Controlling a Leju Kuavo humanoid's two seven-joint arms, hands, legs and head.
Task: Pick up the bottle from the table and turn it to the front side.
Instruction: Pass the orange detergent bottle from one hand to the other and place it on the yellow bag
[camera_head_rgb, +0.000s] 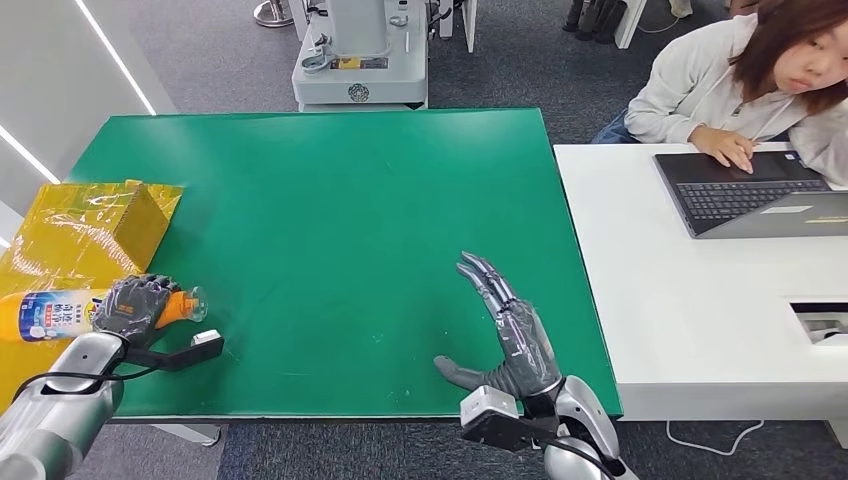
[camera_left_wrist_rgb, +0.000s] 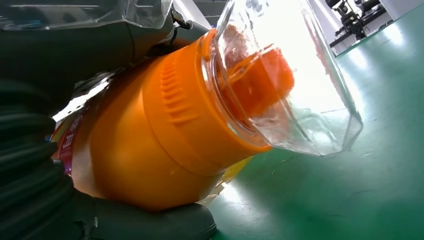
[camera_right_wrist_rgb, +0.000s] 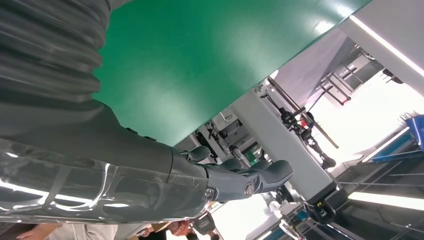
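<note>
Head view showed the left hand gripping the bottle sideways at the green table's left edge; the right hand lay empty, fingers spread. Left wrist view confirmed the grasp near its clear cap. Pickup seemed done; turning remained.
</note>
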